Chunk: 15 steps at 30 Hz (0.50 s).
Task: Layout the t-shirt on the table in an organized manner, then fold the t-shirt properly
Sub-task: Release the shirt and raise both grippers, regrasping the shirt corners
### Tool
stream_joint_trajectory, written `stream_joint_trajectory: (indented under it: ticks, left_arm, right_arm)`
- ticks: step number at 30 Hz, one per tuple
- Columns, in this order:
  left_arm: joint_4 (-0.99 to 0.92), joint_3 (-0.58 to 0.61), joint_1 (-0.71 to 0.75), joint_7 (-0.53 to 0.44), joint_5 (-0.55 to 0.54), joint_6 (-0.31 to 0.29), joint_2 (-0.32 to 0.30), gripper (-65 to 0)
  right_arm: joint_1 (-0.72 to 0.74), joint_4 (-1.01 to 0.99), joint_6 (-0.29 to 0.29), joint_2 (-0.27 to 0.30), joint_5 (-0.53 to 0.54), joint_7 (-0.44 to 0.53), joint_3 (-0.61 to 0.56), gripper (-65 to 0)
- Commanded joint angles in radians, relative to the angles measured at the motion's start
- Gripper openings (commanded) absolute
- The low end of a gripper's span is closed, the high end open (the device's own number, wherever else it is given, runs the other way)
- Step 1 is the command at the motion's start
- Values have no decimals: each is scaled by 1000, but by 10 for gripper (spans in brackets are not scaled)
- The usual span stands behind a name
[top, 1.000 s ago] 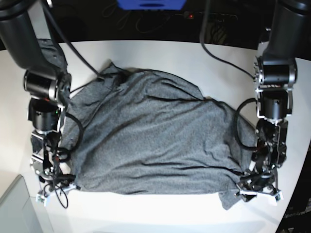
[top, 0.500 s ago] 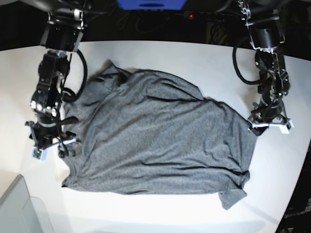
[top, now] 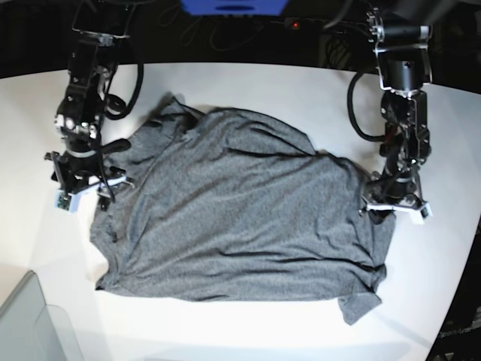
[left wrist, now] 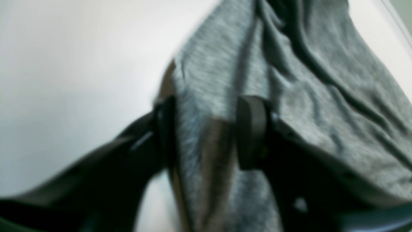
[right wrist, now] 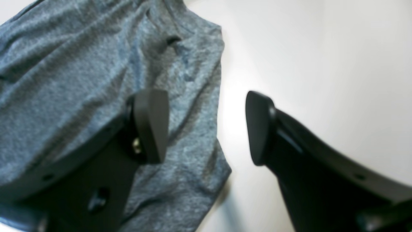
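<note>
The dark grey t-shirt (top: 240, 218) lies spread out and wrinkled on the white table (top: 301, 90). My left gripper (top: 394, 209) is at the shirt's right edge. In the left wrist view the left gripper (left wrist: 206, 129) is open and straddles a strip of t-shirt (left wrist: 322, 106) that runs between its fingers (left wrist: 251, 129). My right gripper (top: 84, 192) is at the shirt's left edge. In the right wrist view the right gripper (right wrist: 206, 127) is partly open, with one finger (right wrist: 151, 125) over the t-shirt (right wrist: 80, 80) and the other over bare table (right wrist: 322, 64).
A translucent grey bin corner (top: 30, 323) sits at the table's near left. Black cables and a blue object (top: 233, 6) lie behind the far edge. The table's curved edge runs close to the left gripper on the right side.
Both arms have gone from the shirt's near hem corners to its side edges. The left gripper moved inward onto the right edge and narrowed. The right gripper moved farther back.
</note>
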Motion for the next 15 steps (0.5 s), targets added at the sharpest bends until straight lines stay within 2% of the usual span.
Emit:
stream_joint_trajectory:
  ticks: [1, 4, 7, 9, 15]
  left_arm:
    - [1, 8, 4, 56, -4, 6, -2, -450]
    - [10, 6, 6, 64, -10, 6, -2, -650]
    - [40, 6, 6, 65, -11, 6, -4, -629]
    - [110, 11, 18, 70, -13, 6, -24, -650]
    - [456, 5, 92, 162, -4, 15, -67, -649]
  right_arm:
    - [-7, 36, 2, 4, 5, 29, 0, -272]
    - [-53, 63, 2, -16, 5, 29, 0, -272]
    - [-104, 77, 2, -36, 5, 29, -2, -272]
    - [-126, 77, 2, -50, 5, 31, -2, -272]
    - [-150, 77, 2, -57, 5, 35, -2, -273]
